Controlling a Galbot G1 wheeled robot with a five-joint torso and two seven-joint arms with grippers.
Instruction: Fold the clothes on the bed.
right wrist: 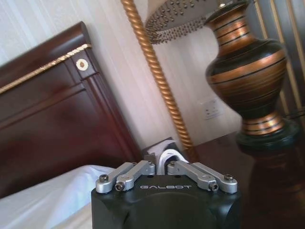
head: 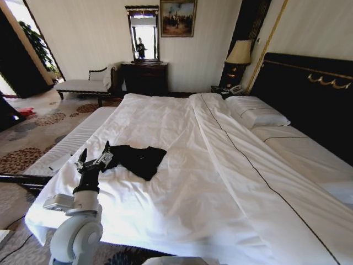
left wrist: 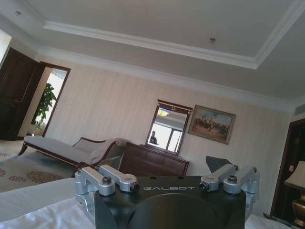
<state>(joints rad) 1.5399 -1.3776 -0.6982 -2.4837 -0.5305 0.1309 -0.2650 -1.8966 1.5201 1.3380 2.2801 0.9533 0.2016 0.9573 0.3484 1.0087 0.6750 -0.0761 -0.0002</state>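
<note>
The clothes, one black T-shirt (head: pixel 139 159), lie crumpled on the white duvet of the bed (head: pixel 187 182), toward its near left side. My left gripper (head: pixel 94 155) stands open right beside the shirt's left edge, with nothing between its fingers. In the left wrist view the left gripper (left wrist: pixel 167 177) shows its linkage spread wide, facing the far wall. My right gripper (right wrist: pixel 162 161) is shut with nothing in it, near the dark headboard (right wrist: pixel 52 114) and above white bedding (right wrist: pixel 52 200).
A dark headboard (head: pixel 309 94) and pillows (head: pixel 256 113) are at the right. A pale bench (head: pixel 71 144) runs along the bed's left side. A chaise lounge (head: pixel 85 84), a dresser (head: pixel 144 77) with a mirror and a bedside lamp (right wrist: pixel 248 71) stand beyond.
</note>
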